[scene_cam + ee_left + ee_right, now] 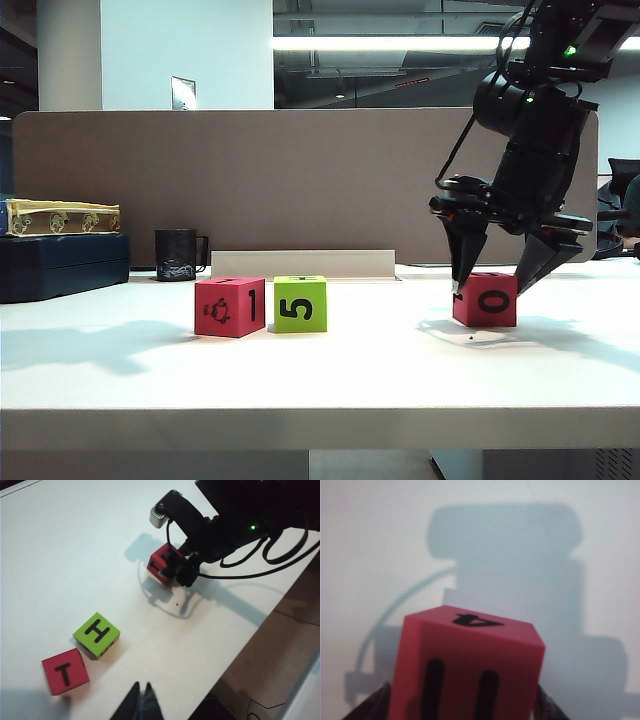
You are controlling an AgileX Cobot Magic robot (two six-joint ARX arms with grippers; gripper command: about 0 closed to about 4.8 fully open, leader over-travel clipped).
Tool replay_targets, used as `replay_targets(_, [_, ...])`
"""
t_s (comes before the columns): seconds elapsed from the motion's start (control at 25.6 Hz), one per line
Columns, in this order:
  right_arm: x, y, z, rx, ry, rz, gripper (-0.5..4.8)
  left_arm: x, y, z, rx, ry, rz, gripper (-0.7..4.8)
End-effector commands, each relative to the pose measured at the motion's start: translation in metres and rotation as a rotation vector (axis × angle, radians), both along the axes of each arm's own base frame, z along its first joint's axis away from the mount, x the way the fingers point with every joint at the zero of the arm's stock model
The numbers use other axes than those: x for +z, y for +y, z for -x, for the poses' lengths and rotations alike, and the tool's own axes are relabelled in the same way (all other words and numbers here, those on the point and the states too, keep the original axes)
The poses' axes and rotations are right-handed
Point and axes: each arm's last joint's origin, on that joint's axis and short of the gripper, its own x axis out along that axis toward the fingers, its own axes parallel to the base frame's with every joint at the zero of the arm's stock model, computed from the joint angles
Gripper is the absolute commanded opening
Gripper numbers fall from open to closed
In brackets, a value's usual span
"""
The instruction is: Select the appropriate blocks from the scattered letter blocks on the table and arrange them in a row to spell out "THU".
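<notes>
A: Right gripper (489,287) down at the table (320,380) on the right of the exterior view, fingers spread to either side of a pinkish-red block (486,299). Tips level with the block's upper edges; contact impossible to judge from here.
B: And that block's front face?
A: A black "0", lying sideways. Resting on the table, well apart from the other two.
B: The other two?
A: Left of centre: a second pinkish-red block (230,306), a small picture and a "1" on its visible faces, just beside a lime-green block (300,303) marked "5". Narrow gap between them. Behind, a dark mug (178,255) and a dark blue box (60,263) against the partition.
B: Left wrist view?
A: Left gripper (140,702) at the edge of view, fingers pressed together, nothing between them. Near it, the red block (65,671) with "T" on top and the green block (96,634) with "H" on top, corners nearly touching. Farther off, the right gripper (175,567) straddling the third block (162,564).
B: Right wrist view?
A: Red block (465,670) filling the near view, two black strokes on top, a "4" on one side. Dark fingertips (372,707) flanking its lower corners, jaws wide; firm grip not confirmable.
</notes>
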Motion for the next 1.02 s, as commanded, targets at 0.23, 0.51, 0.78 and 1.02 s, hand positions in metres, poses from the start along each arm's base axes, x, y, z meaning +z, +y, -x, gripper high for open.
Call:
replay_targets(0.23, [0.003, 0.002, -0.001, 0.002, -0.021, -0.005, 2.32, 0.002, 0.002, 0.002, 0.017, -0.009, -0.019, -0.06])
replay_targets(0.51, [0.003, 0.002, -0.001, 0.002, -0.021, -0.005, 2.20, 0.002, 0.002, 0.002, 0.016, -0.006, -0.021, -0.06])
replay_targets(0.78, [0.003, 0.017, 0.003, 0.038, -0.010, -0.054, 2.20, 0.001, 0.002, 0.002, 0.017, -0.006, -0.021, -0.06])
replay_targets(1.02, [0.005, 0.048, 0.010, 0.116, -0.052, -0.069, 2.20, 0.001, 0.002, 0.002, 0.017, -0.004, -0.022, -0.06])
